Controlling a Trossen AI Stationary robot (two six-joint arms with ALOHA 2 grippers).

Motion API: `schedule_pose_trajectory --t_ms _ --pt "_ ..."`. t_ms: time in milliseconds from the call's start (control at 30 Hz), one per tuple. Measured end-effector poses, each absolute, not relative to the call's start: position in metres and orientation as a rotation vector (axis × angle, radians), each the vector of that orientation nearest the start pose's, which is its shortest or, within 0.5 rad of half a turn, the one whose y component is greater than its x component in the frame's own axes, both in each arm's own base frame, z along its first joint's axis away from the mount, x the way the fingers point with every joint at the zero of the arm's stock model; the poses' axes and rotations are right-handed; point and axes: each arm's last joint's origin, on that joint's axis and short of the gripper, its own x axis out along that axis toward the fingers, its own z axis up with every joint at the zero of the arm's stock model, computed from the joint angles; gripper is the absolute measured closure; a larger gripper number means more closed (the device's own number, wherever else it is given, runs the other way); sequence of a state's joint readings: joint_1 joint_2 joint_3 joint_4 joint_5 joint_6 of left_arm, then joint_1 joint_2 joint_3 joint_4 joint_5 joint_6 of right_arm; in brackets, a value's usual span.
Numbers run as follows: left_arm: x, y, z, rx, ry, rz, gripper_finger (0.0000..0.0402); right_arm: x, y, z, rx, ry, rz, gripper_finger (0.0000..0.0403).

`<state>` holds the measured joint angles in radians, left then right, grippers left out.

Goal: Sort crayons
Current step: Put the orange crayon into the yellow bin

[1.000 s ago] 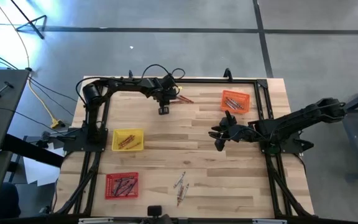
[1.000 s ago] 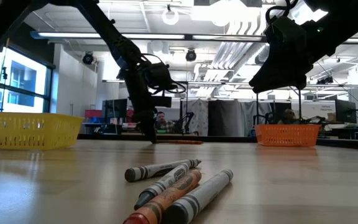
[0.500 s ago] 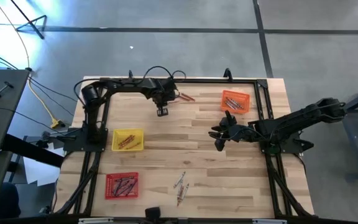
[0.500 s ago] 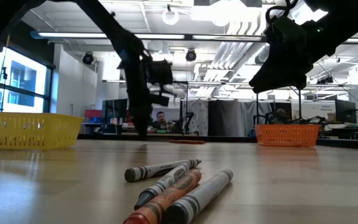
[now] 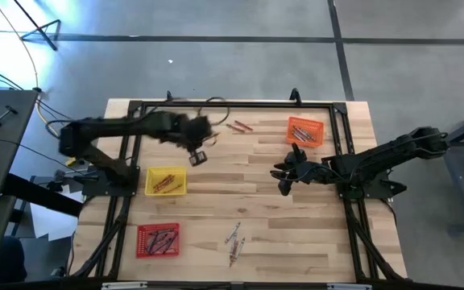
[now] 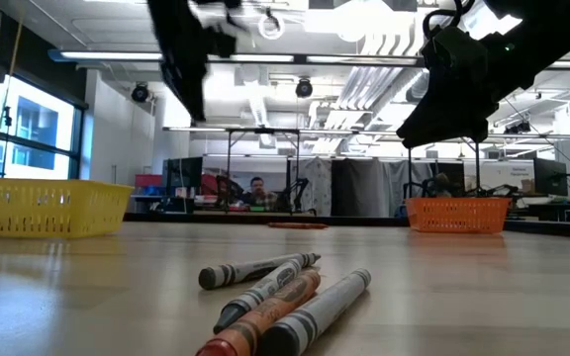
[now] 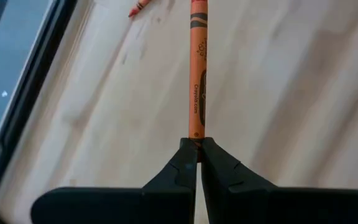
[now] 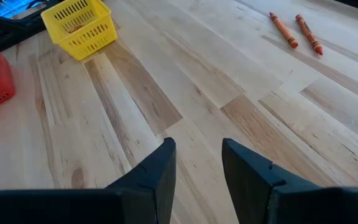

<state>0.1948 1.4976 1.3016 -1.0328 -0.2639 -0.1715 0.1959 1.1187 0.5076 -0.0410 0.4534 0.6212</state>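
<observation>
The step in hand looked like a carry: the left gripper had its fingers pinched shut on the end of an orange crayon, which stuck straight out ahead of them over the bare table. In the high view that gripper hung over the far left part of the table, near the yellow tray. By its colour the crayon probably belonged in the yellow tray at the left, so the next move would call for a short swing and a release over the tray. The right gripper waited over the right middle, its fingers narrowly apart and empty. Two more reddish-orange crayons lay at the far edge, a small cluster of crayons at the near middle, others in the red tray
</observation>
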Motion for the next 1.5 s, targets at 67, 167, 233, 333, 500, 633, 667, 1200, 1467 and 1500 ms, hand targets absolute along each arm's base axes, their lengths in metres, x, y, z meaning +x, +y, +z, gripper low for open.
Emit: schedule_pose_trajectory --t_ms 67,167,233,333,500,633,667,1200,1467,1500 --pt "0.265 0.038 0.302 -0.154 1.156 0.535 0.0401 0.213 0.029 0.193 0.389 0.517 -0.428 0.0277" --pt "0.246 0.004 0.316 -0.259 1.124 0.553 0.0401 0.213 0.029 0.193 0.389 0.516 -0.428 0.0277" --pt "0.235 -0.017 0.32 -0.327 1.128 0.572 0.0401 0.213 0.029 0.193 0.389 0.516 -0.428 0.0277" --pt "0.22 -0.043 0.318 -0.398 1.175 0.626 0.0401 0.213 0.029 0.193 0.389 0.517 -0.428 0.0277" --pt "0.208 -0.074 0.309 -0.41 1.255 0.719 0.0401 0.213 0.029 0.193 0.389 0.516 -0.428 0.0277" --pt "0.208 -0.09 0.299 -0.379 1.294 0.763 0.04 0.213 0.029 0.193 0.389 0.516 -0.428 0.0277" --pt "0.21 -0.093 0.296 -0.368 1.303 0.771 0.0398 0.213 0.029 0.193 0.389 0.517 -0.428 0.0277" --pt "0.186 -0.087 0.21 -0.308 1.415 0.973 0.0389 0.213 0.029 0.193 0.389 0.517 -0.428 0.0277" --pt "0.166 -0.077 0.194 -0.426 1.335 0.909 0.0389 0.213 0.029 0.193 0.389 0.517 -0.428 0.0277" --pt "0.164 -0.076 0.192 -0.437 1.327 0.9 0.0389 0.213 0.029 0.193 0.389 0.516 -0.428 0.0277"
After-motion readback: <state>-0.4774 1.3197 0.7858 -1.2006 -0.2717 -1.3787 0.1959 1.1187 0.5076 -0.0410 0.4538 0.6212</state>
